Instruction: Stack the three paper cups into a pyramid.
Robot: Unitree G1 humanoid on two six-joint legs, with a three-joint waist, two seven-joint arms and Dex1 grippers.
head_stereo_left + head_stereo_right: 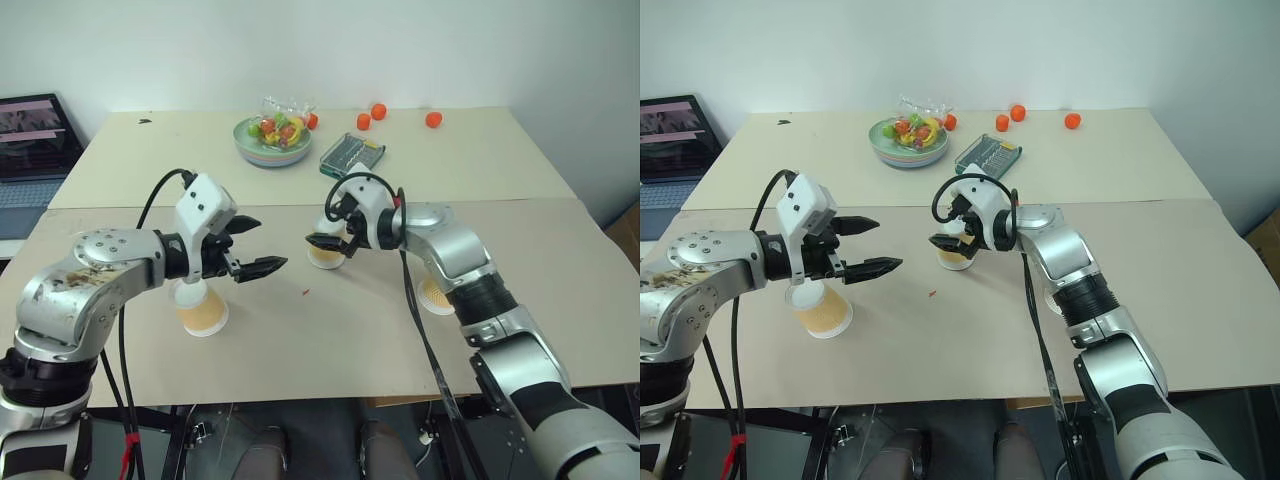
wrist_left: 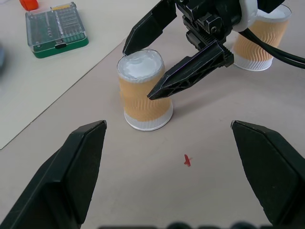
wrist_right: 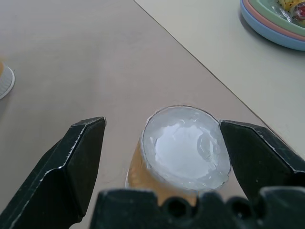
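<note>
Three paper cups stand upside down on the brown table top. The middle cup (image 3: 183, 148) sits between the fingers (image 3: 76, 157) of my right gripper (image 1: 325, 235), which is open and straddles its white base without closing on it. The second cup (image 1: 200, 310) stands at the left, partly hidden below my left gripper (image 1: 270, 243). That gripper is open and empty, hovering above the table and pointing toward the middle cup (image 2: 143, 90). The third cup (image 1: 435, 296) stands to the right, behind my right forearm.
On the far table are a bowl of fruit (image 1: 272, 140), a clear-and-green case (image 1: 352, 153) and small orange fruits (image 1: 378, 111). A laptop (image 1: 35, 140) sits at the far left. A red speck (image 1: 306, 292) lies between the grippers.
</note>
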